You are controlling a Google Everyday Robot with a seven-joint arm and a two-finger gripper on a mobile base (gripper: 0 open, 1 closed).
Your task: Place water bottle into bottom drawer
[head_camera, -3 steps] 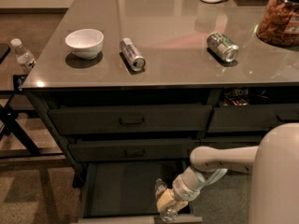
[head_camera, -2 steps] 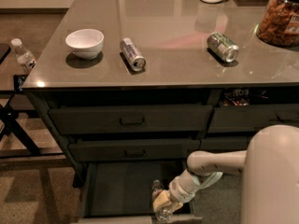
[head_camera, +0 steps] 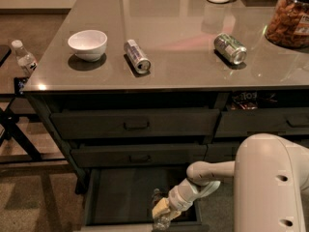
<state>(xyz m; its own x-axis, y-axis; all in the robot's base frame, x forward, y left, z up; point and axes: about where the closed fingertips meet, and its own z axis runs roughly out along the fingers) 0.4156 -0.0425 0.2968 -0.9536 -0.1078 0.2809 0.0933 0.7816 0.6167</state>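
The bottom drawer [head_camera: 120, 197] is pulled open at the foot of the left stack, dark grey with a flat floor. The clear water bottle [head_camera: 159, 215] is in the drawer's front right part, only partly visible under my gripper. My gripper [head_camera: 161, 210], with yellowish pads, reaches down into the drawer from the right and sits around the bottle. Whether the bottle rests on the drawer floor I cannot tell.
On the grey tabletop [head_camera: 183, 37] are a white bowl [head_camera: 87, 44], two lying cans [head_camera: 137, 56] [head_camera: 230, 48] and a snack jar [head_camera: 292, 17]. Two closed drawers with handles [head_camera: 135, 124] sit above. A small white-capped bottle [head_camera: 24, 58] stands at left. My white arm [head_camera: 270, 187] fills the lower right.
My gripper with the bottle has moved a little lower and to the left inside the open drawer. My arm's white body covers more of the lower right.
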